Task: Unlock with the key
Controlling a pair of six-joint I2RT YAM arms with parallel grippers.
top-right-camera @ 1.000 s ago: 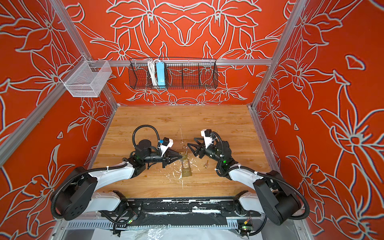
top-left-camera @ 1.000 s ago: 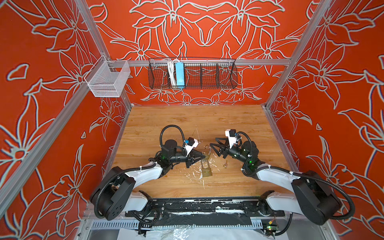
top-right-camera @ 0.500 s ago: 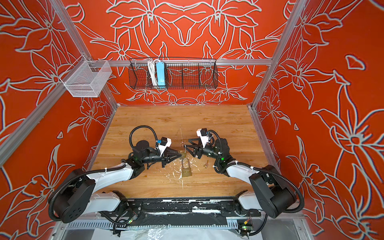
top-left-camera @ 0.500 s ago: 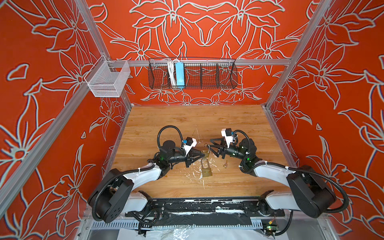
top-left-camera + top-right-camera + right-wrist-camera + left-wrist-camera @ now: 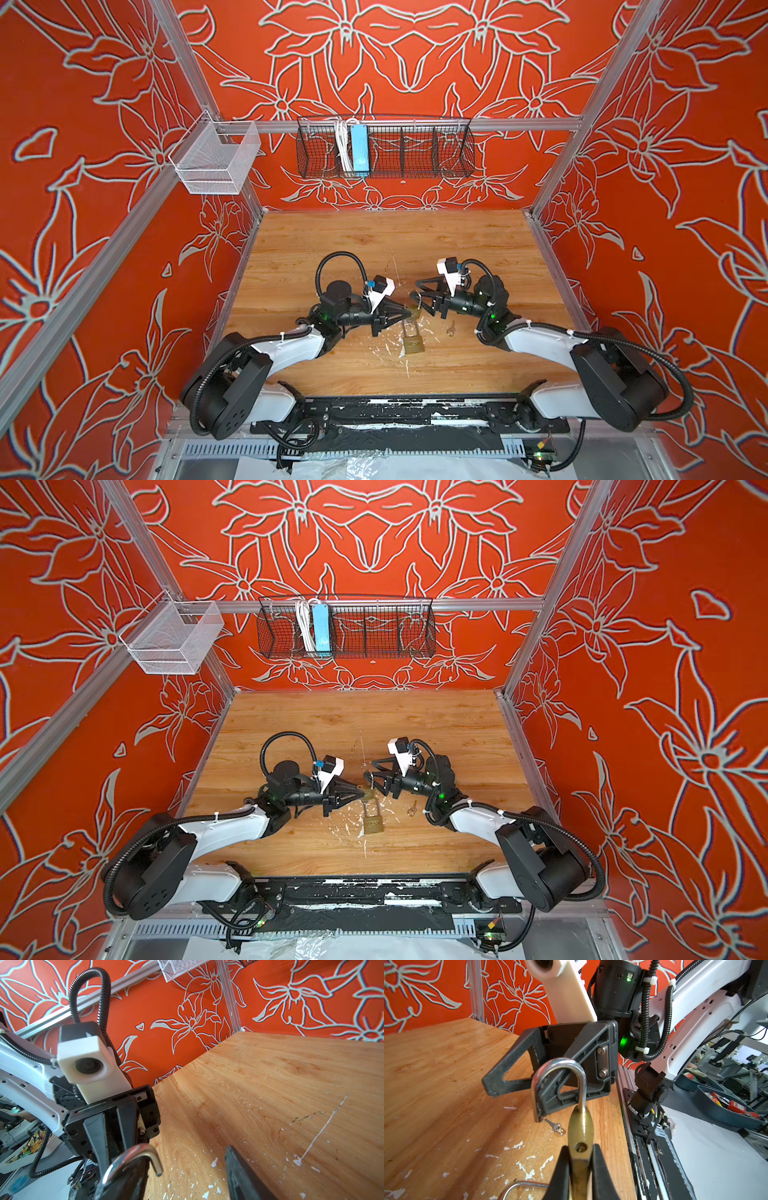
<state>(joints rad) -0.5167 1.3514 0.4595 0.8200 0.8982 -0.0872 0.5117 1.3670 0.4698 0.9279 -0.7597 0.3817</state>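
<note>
Now the left gripper pinches the brass padlock, shackle open; the right gripper, jaws spread, has 1 finger inside it. The key lies on the table at the padlock's 4 o'clock.

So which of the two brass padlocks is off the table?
The raised padlock, clamped by its body in the left gripper, one shackle end free. The other padlock lies flat on the table, in no gripper.
</note>
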